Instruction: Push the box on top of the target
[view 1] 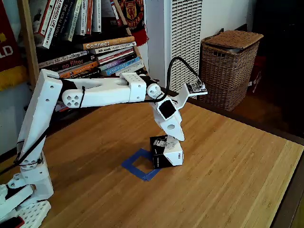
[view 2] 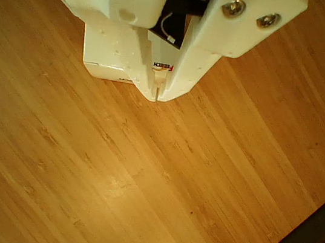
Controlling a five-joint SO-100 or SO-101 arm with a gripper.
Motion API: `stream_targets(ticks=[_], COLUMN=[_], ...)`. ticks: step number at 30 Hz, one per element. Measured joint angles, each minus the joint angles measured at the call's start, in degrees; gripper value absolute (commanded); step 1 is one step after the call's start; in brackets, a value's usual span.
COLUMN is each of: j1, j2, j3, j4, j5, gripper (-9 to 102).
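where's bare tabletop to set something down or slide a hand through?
In the fixed view, free wood runs right of the box to the table edge, plus the near strip in front of the blue tape target. Crowded: the centre, where the shut gripper meets the box, and the left edge around the arm base.

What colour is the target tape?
Blue, a hollow square outline on the wooden table; clearest in the fixed view.

Wooden table [view 1: 237, 161]; wicker basket [view 1: 228, 66], bookshelf books [view 1: 95, 57] behind.
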Motion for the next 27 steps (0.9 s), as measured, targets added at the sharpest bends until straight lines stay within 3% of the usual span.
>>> stream_targets(ticks=[27], j1=[0.26], j2=[2.9], j3=[6.06], j4=[-2.2], j5=[-2.02], gripper=[0])
